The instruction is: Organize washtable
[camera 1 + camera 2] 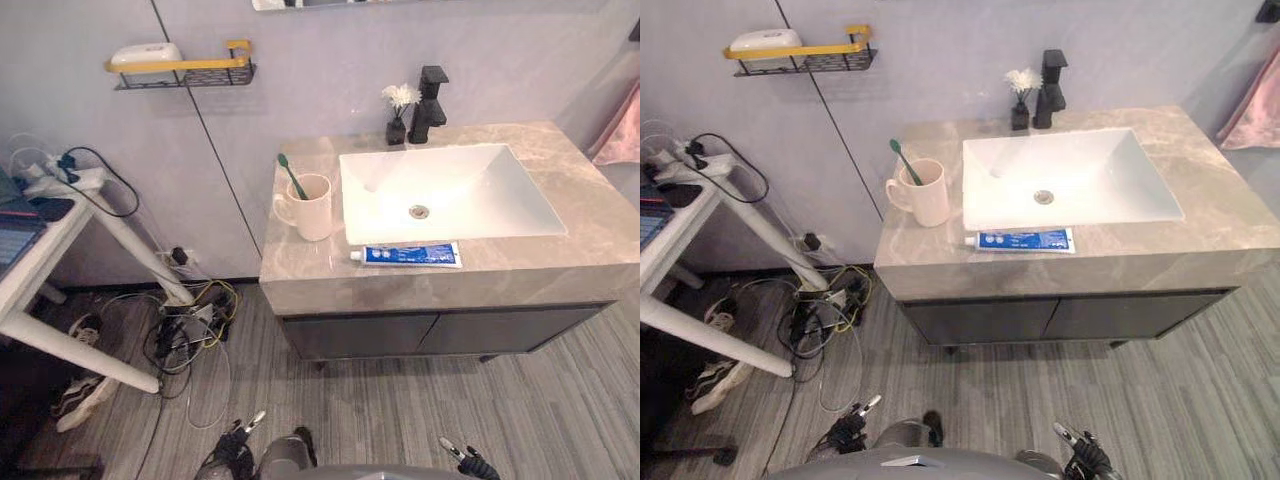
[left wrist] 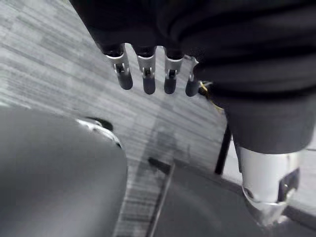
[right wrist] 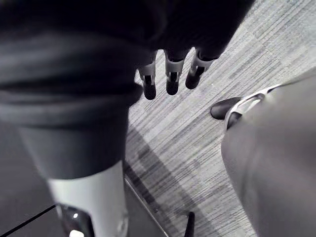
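Note:
A cream mug with a green toothbrush in it stands on the marble washtable, left of the white sink. Along the counter's front edge lies a blue and white toothpaste tube. Behind the sink, a small black vase with a white flower stands beside the black faucet. My left hand and right hand hang low near the floor, far from the counter. Both are open and hold nothing, with the left's fingers and the right's fingers straight over the floorboards.
A wire wall shelf with a yellow rail carries a white object. A white desk with a power strip stands at the left. Tangled cables and shoes lie beneath it. A pink towel hangs at the right.

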`<state>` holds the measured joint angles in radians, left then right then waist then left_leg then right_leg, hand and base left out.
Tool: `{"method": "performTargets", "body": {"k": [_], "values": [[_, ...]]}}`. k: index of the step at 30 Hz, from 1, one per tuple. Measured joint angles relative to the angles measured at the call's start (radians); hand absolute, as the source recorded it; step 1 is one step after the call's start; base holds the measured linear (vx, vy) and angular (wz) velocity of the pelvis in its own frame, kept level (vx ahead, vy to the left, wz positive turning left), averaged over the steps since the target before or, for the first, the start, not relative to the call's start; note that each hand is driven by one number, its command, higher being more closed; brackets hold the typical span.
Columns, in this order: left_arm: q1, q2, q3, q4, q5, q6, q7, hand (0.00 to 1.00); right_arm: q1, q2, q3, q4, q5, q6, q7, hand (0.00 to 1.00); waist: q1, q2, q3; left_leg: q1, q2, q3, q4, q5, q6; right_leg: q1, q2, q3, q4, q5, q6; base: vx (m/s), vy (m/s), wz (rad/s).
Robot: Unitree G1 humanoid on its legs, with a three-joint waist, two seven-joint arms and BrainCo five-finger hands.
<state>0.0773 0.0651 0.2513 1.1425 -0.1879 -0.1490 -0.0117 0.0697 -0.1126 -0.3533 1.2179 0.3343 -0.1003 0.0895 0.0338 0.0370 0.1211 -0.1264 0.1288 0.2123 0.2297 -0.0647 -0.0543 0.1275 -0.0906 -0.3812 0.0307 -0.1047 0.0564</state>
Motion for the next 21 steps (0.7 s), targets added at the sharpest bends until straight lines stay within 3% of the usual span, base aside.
{"method": "performTargets", "body": {"k": [4, 9, 11, 13, 14, 16, 18, 19, 21], "values": [[0.002, 0.026, 0.007, 0.033, 0.000, 0.008, -0.001, 0.00, 0.007, 0.020, -0.002, 0.000, -0.003, 0.000, 0.001, 0.00, 0.000, -0.044, -0.015, 0.062, -0.072, 0.032, -0.097, 0.020, 0.028, 0.004, -0.056, 0.013, 0.000, 0.001, 0.029, 0.25, 0.099, -0.07], [-0.002, 0.029, -0.057, 0.034, 0.006, 0.010, 0.000, 0.00, 0.000, 0.015, -0.010, -0.002, -0.011, 0.000, 0.019, 0.00, -0.001, -0.026, -0.018, 0.146, -0.115, 0.077, -0.190, 0.021, 0.040, -0.023, -0.110, 0.052, 0.105, -0.039, 0.053, 0.19, 0.068, -0.21], [-0.010, 0.031, -0.096, 0.033, 0.013, 0.009, 0.000, 0.00, -0.015, 0.010, -0.010, -0.004, -0.010, 0.000, 0.022, 0.00, -0.001, -0.010, -0.011, 0.167, -0.104, 0.098, -0.199, 0.019, 0.043, -0.099, -0.124, 0.090, 0.275, -0.049, 0.054, 0.08, 0.061, -0.35], [-0.017, 0.059, -0.151, 0.029, 0.013, -0.003, -0.001, 0.00, -0.038, 0.018, -0.007, -0.011, -0.010, -0.002, 0.022, 0.00, -0.014, -0.028, 0.019, 0.220, -0.105, 0.106, -0.200, 0.015, 0.049, -0.189, -0.163, 0.128, 0.535, -0.048, 0.054, 0.03, 0.033, -0.16], [-0.021, 0.064, -0.165, 0.027, 0.017, -0.005, 0.000, 0.00, -0.039, 0.020, -0.003, -0.012, -0.010, -0.002, 0.023, 0.00, -0.026, -0.036, 0.025, 0.229, -0.104, 0.101, -0.200, 0.010, 0.056, -0.200, -0.176, 0.127, 0.567, -0.053, 0.051, 0.01, -0.021, 0.26], [-0.033, 0.080, -0.171, 0.028, 0.018, -0.008, 0.000, 0.00, -0.038, 0.028, 0.005, -0.013, -0.011, -0.001, 0.029, 0.00, -0.022, -0.067, 0.025, 0.231, -0.100, 0.095, -0.209, 0.008, 0.057, -0.194, -0.196, 0.104, 0.565, -0.086, 0.028, 0.00, -0.047, 0.12], [-0.041, 0.078, -0.171, 0.032, 0.019, -0.009, 0.001, 0.00, -0.037, 0.027, -0.001, -0.009, -0.011, -0.001, 0.028, 0.00, -0.026, -0.066, 0.027, 0.211, -0.090, 0.072, -0.205, 0.012, 0.044, -0.195, -0.218, 0.086, 0.512, -0.129, 0.016, -0.07, 0.005, 0.13], [-0.040, 0.075, -0.170, 0.032, 0.019, -0.009, 0.000, 0.00, -0.030, 0.030, -0.009, -0.006, -0.008, 0.001, 0.029, 0.00, -0.030, -0.063, 0.026, 0.196, -0.078, 0.054, -0.204, 0.019, 0.029, -0.195, -0.208, 0.124, 0.431, -0.127, 0.024, -0.14, 0.030, 0.34], [-0.040, 0.087, -0.163, 0.033, 0.020, -0.008, 0.000, 0.00, -0.020, 0.032, -0.016, -0.004, -0.011, 0.003, 0.030, 0.00, -0.028, -0.082, 0.018, 0.177, -0.075, 0.034, -0.202, 0.027, 0.004, -0.189, -0.193, 0.185, 0.310, -0.051, 0.056, -0.14, -0.082, 0.38]]}}
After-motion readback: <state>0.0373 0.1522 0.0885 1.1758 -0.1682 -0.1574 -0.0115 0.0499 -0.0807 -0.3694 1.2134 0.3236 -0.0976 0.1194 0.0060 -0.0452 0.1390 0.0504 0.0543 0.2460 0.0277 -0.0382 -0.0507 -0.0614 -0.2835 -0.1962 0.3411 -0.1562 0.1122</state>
